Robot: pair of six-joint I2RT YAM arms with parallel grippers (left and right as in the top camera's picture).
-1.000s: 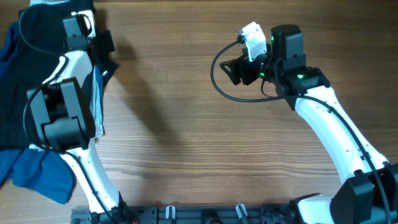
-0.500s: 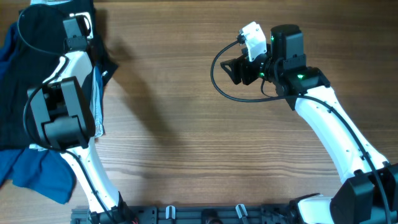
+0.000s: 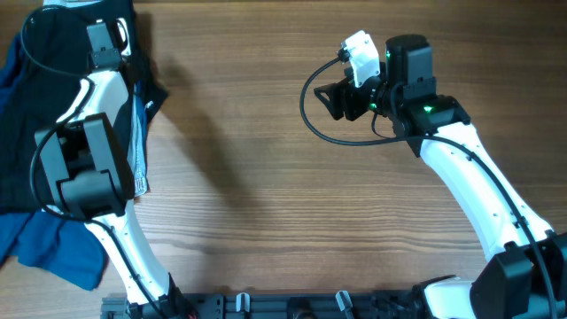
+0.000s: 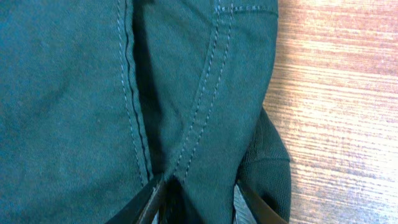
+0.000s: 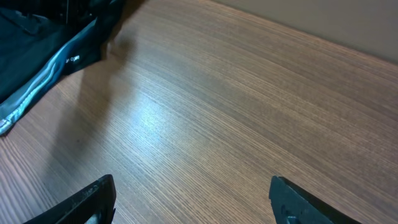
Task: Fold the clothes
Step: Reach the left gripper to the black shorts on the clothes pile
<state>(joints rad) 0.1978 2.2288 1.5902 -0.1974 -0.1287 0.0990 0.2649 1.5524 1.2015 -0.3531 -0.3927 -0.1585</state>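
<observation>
Overhead: black shorts [image 3: 16,142] heaped at far left of the worktop [image 3: 266,195], above deep blue cloth [image 3: 53,248] at lower left.

Left wrist: left pincer [image 4: 202,208] closing on a bunched fold at the shorts' edge, probably to drag them clear for folding. Dark twill, double topstitched seams, creased.

Right wrist: right pincer [image 5: 193,202] spread and empty over bare wood, well apart from the shorts, seemingly waiting.
</observation>
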